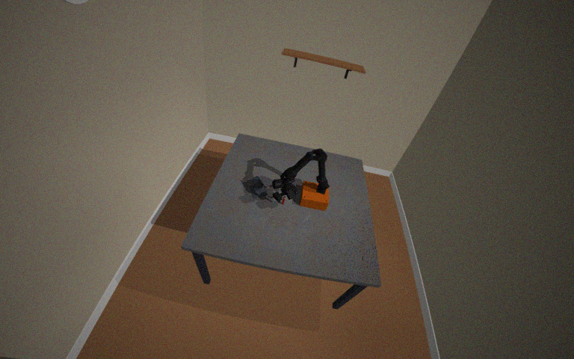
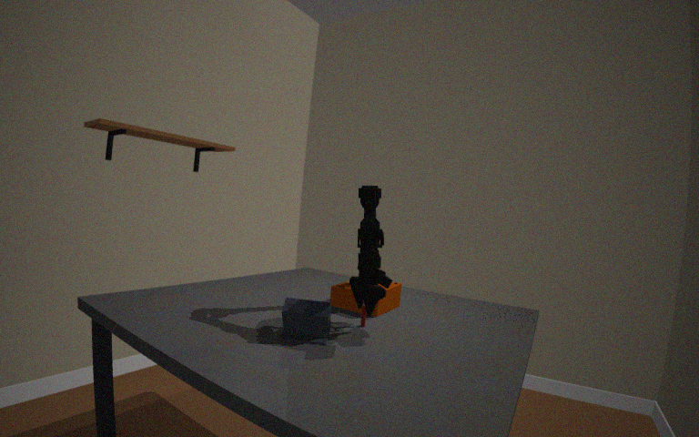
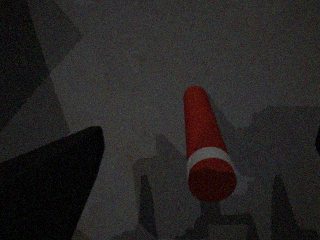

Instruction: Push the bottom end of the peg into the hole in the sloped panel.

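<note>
The round red peg stands upright on the table, with a white band near its top. My gripper is open and low over the peg. In the wrist view the peg shows between the two dark fingers, nearer neither one clearly, and nothing is gripped. The dark blue-grey sloped panel block stands on the table to the left of the peg in the top and exterior views. Its hole cannot be made out.
The orange box at the arm's base is close behind the gripper in the exterior view. The grey table carries dark arm shadows around the panel. A wooden shelf is on the wall.
</note>
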